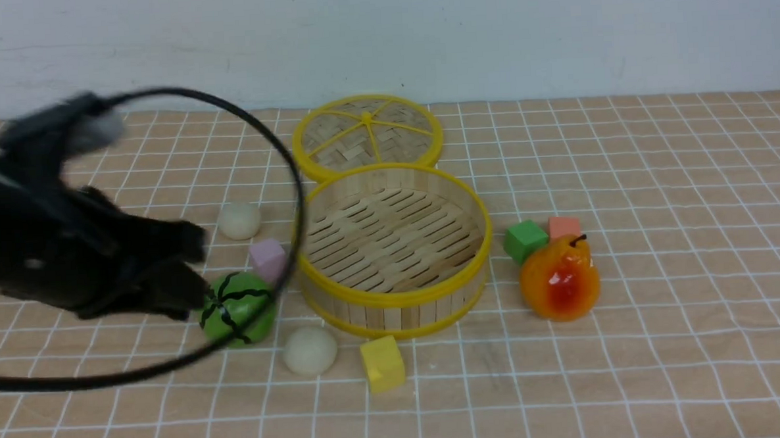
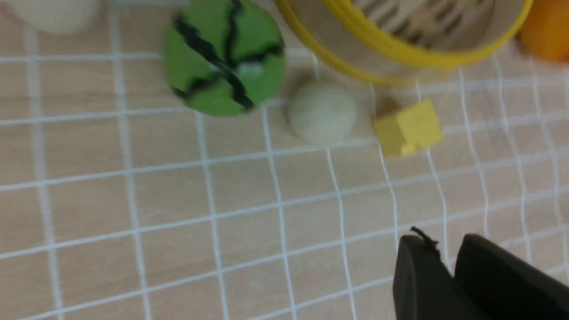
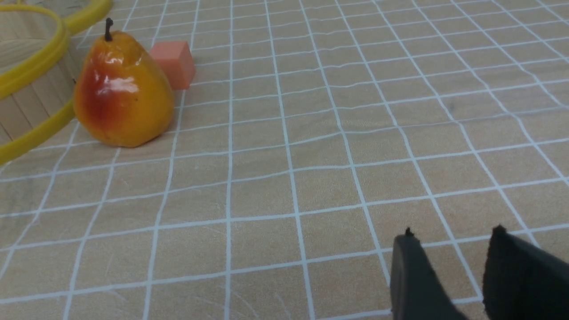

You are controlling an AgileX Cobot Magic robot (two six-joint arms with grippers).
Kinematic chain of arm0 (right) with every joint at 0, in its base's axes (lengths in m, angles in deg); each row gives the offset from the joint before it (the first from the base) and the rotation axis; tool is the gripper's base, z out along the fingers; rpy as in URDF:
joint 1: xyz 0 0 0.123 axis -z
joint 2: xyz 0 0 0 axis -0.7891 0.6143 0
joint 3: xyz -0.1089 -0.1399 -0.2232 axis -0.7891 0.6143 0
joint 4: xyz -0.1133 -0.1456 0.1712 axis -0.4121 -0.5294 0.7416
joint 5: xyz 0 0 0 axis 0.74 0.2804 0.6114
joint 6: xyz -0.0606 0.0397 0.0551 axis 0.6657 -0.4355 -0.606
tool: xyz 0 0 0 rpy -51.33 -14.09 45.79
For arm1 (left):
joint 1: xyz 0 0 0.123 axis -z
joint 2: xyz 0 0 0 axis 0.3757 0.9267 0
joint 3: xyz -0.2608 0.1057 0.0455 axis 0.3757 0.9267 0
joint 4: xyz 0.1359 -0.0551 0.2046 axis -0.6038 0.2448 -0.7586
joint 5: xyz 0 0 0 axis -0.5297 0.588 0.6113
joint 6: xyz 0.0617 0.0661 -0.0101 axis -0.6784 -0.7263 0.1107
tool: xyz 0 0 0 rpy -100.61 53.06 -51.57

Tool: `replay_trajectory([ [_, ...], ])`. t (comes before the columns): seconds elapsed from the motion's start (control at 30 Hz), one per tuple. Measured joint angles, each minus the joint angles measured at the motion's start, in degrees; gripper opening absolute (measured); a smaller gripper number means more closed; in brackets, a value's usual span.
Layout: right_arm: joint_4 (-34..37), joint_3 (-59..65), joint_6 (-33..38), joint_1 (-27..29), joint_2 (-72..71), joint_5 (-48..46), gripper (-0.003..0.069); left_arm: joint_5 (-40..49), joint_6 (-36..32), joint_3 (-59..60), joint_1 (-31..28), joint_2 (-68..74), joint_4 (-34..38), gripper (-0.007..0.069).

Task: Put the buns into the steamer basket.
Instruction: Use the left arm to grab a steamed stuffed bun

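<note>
Left arm [image 1: 42, 254] raised, end effector [image 1: 193, 272] well above the level of green watermelon toy [image 1: 239, 309]

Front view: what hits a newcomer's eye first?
The empty steamer basket with yellow rims sits mid-table, its lid lying flat behind it. The blurred black left gripper looms at the left, held well above the level of the green watermelon ball. The glossy orange pear stands to the basket's right.
</note>
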Motion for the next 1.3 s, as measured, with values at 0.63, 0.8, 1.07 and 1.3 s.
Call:
replay_trajectory([
  [0.63, 0.0, 0.0, 0.0, 0.0, 0.0, 0.0, 0.0241, 0.4, 18.3, -19.0, 17.0, 28.3, -27.7, 0.0221],
  [0.8, 0.0, 0.0, 0.0, 0.0, 0.0, 0.0, 0.0241, 0.6, 18.4, -20.0, 17.0, 31.7, -29.3, 0.0246],
  [1.07, 0.0, 0.0, 0.0, 0.0, 0.0, 0.0, 0.0241, 0.3, 18.4, -20.0, 17.0, 36.2, -29.6, 0.0247],
  [1.3, 0.0, 0.0, 0.0, 0.0, 0.0, 0.0, 0.0241, -2.5, 18.5, -20.1, 17.0, 37.0, -29.9, 0.0181],
])
